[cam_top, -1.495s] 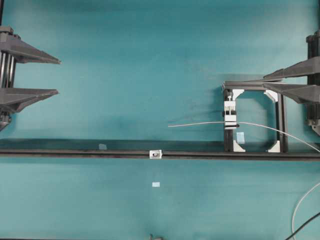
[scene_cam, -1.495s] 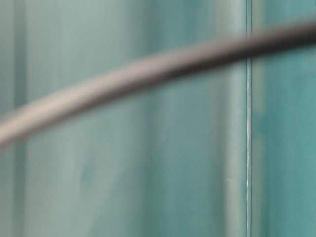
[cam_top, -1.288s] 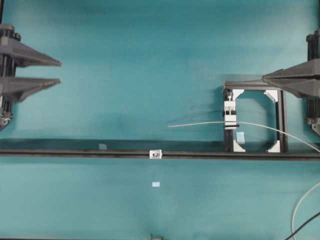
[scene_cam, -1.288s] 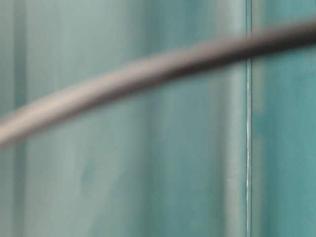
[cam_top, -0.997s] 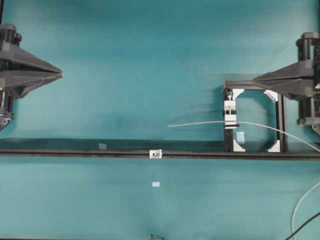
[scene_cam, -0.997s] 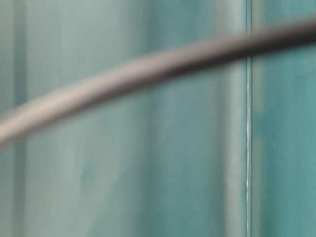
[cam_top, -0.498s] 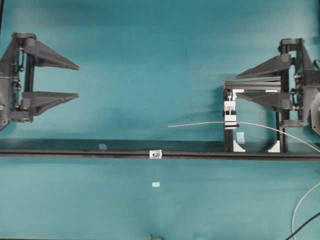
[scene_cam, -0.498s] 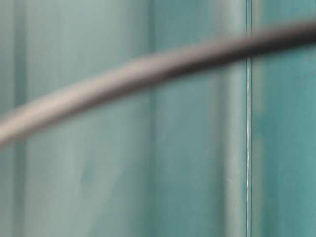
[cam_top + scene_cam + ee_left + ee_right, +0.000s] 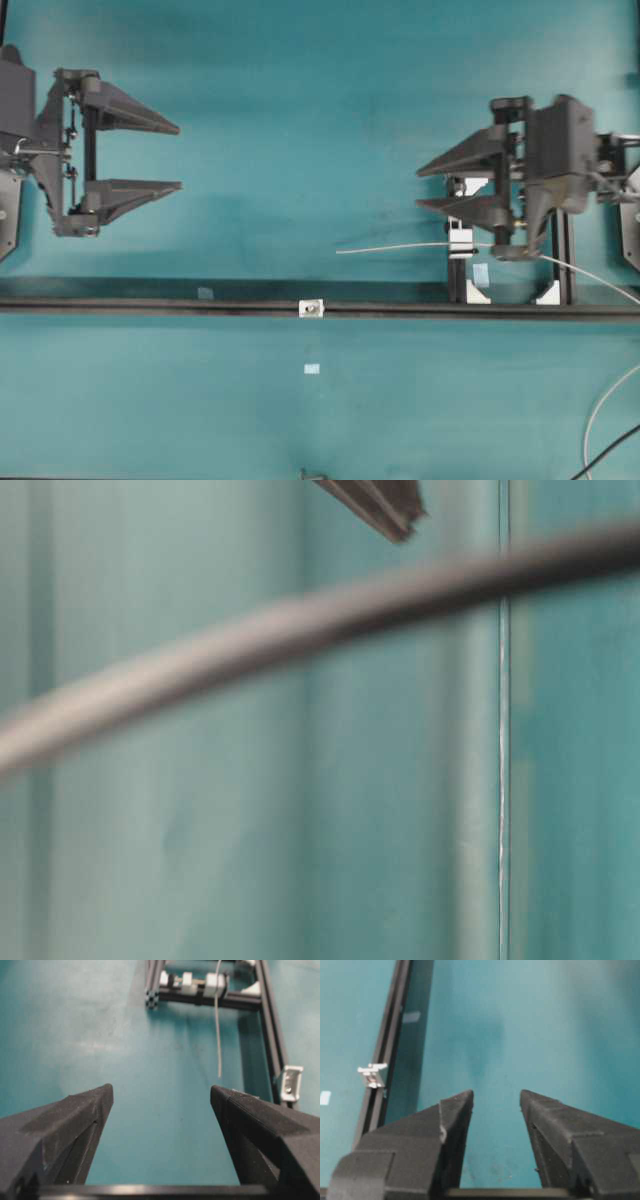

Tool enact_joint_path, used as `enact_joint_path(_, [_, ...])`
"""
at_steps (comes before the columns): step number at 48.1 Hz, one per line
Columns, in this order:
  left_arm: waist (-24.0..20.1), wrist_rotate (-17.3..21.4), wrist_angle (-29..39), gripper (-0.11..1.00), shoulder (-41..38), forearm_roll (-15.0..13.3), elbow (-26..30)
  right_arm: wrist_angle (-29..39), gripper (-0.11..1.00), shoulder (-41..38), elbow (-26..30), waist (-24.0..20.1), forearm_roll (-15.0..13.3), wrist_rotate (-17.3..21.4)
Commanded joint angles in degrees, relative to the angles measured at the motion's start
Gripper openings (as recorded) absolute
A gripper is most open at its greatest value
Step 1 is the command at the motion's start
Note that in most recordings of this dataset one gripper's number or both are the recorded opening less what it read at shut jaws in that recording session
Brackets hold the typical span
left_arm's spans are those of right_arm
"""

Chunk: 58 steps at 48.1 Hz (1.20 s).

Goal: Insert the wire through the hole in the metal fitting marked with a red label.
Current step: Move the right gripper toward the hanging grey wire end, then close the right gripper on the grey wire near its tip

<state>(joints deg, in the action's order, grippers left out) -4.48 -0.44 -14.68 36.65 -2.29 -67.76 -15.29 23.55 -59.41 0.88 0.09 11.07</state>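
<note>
On the left we see our left hand (image 9: 180, 156), two matte black wedge-shaped fingers tapering to points, spread wide and holding nothing above the smooth teal tabletop (image 9: 300, 120). A second ago its fingers were pressed together and sat nearer the left edge. Along the near side runs a straight black rail (image 9: 150, 307), and midway on it sits the metal fitting (image 9: 312, 308), a tiny silvery block with its dark hole (image 9: 313, 310). The wire (image 9: 400, 247), a thin pale strand with a gentle curve, lies to the right, clamped in a silver clamp (image 9: 460, 240) inside a black rectangular frame (image 9: 565, 262). Our right hand (image 9: 417, 190) is partly spread and empty over that frame; earlier it was shut and farther right.
</note>
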Motion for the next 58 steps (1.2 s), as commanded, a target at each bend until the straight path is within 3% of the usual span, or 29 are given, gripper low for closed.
enact_joint_path(1, [-0.44, 0.09, -1.05, 0.53, -1.85, -0.18, 1.05, -0.18, 0.54, -2.29, 2.72, -0.09, 0.18, 1.05])
enact_joint_path(26, [-0.44, 4.48, -10.9, 0.53, -11.78, 0.35, 0.7, 0.44, 0.54, -8.26, 3.34, -2.55, 0.09, 2.55])
enact_joint_path(58, [-0.62, 4.57, -11.51, 0.53, -13.45, 0.26, 1.85, 0.7, 0.54, -16.61, 5.45, -3.69, 0.09, 3.96])
